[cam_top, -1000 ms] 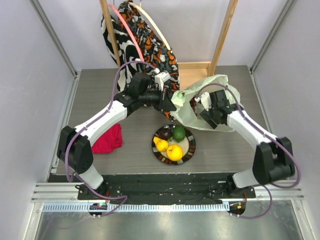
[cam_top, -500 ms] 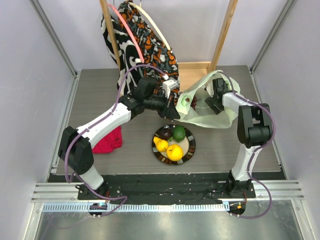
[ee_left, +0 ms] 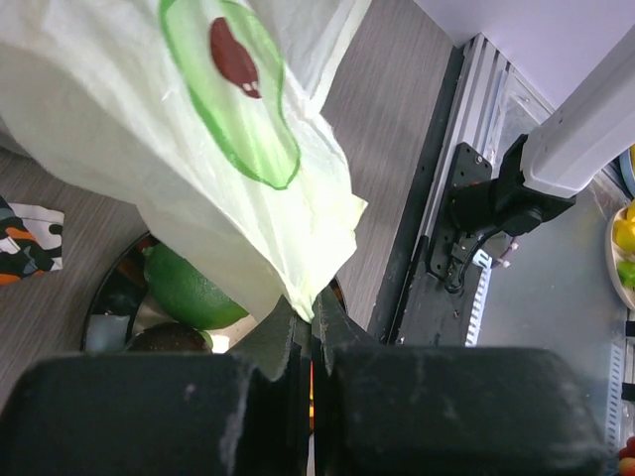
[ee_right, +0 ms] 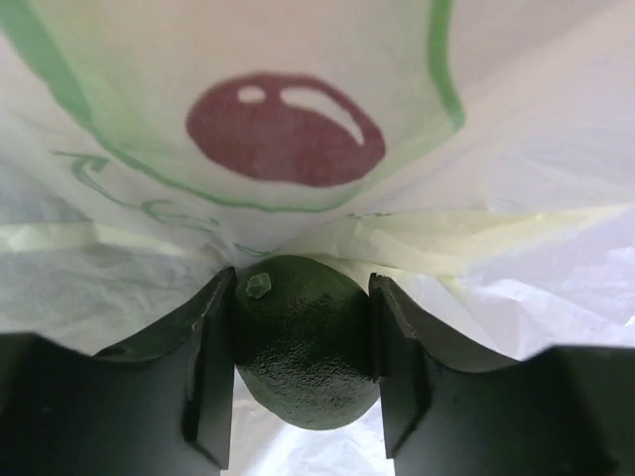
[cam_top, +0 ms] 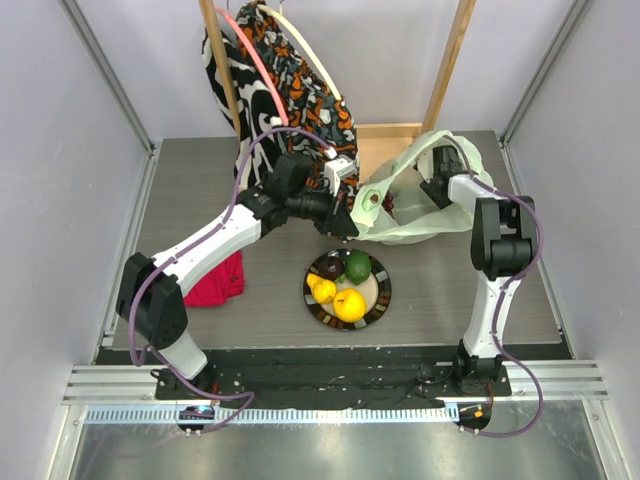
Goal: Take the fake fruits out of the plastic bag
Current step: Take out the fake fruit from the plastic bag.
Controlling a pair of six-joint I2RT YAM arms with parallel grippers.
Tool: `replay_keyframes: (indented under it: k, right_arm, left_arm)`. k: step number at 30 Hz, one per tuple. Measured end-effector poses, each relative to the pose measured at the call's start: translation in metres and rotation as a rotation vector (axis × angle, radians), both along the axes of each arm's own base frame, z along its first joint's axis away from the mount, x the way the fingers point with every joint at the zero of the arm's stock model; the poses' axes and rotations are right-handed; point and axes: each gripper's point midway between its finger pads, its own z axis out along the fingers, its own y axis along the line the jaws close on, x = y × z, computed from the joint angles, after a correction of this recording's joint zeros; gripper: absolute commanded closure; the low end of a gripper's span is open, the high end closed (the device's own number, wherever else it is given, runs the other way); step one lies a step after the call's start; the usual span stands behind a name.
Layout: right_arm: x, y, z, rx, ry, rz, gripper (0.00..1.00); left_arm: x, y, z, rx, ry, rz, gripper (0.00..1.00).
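Note:
The pale green-white plastic bag (cam_top: 408,212) lies at the back right of the table. My left gripper (cam_top: 350,215) is shut on its lower edge, and the left wrist view shows the film pinched between the jaws (ee_left: 310,315). My right gripper (cam_top: 437,186) is inside the bag (ee_right: 298,59), shut on a dark green fruit (ee_right: 304,342). A plate (cam_top: 380,300) in front holds a green fruit (cam_top: 357,265), a lemon (cam_top: 322,290), an orange-yellow fruit (cam_top: 349,304) and a dark fruit (cam_top: 330,268). The green fruit (ee_left: 184,288) also shows under the bag (ee_left: 198,149) in the left wrist view.
A red cloth (cam_top: 215,278) lies at the left beside the left arm. Zebra and orange patterned cloth bags (cam_top: 290,90) hang from a wooden frame (cam_top: 445,70) at the back. Grey walls close in both sides.
My right arm has swung toward the back and its gripper has gone deeper into the bag. The bag has been pulled back and right. My left gripper has shifted slightly toward the front, still holding the edge.

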Motion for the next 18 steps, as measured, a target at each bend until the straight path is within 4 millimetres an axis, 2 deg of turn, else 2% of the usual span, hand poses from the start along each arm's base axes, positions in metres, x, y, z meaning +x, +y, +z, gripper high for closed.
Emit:
replay_keyframes:
  k: [3,5,6,8,13,16,18]
  right_arm:
    - [-0.009,0.011,0.006,0.074,-0.004,0.035,0.69]
    - [-0.025,0.028,0.021,0.169,-0.01,0.078,0.7]
    - [-0.034,0.037,0.034,0.217,-0.024,0.101,0.7]
    - [-0.051,0.055,0.073,0.314,-0.084,0.153,0.71]
    - [-0.096,0.101,0.187,0.534,-0.292,0.316,0.71]
    - [-0.125,0.12,0.223,0.625,-0.347,0.384,0.71]
    - [-0.143,0.128,0.224,0.671,-0.33,0.399,0.71]
  left_arm:
    - [0.001,0.0,0.0,0.002,0.0,0.003,1.0]
    - [0.002,-0.001,0.0,0.002,0.001,0.006,1.0]
    - [0.004,-0.002,0.0,0.001,0.002,0.007,1.0]
    - [0.007,-0.005,0.0,0.0,0.007,0.01,1.0]
    - [0.015,-0.012,0.0,-0.008,0.03,0.025,1.0]
    - [0.021,-0.017,0.002,-0.021,0.04,0.036,1.0]
    - [0.025,-0.021,0.006,-0.036,0.042,0.044,1.0]
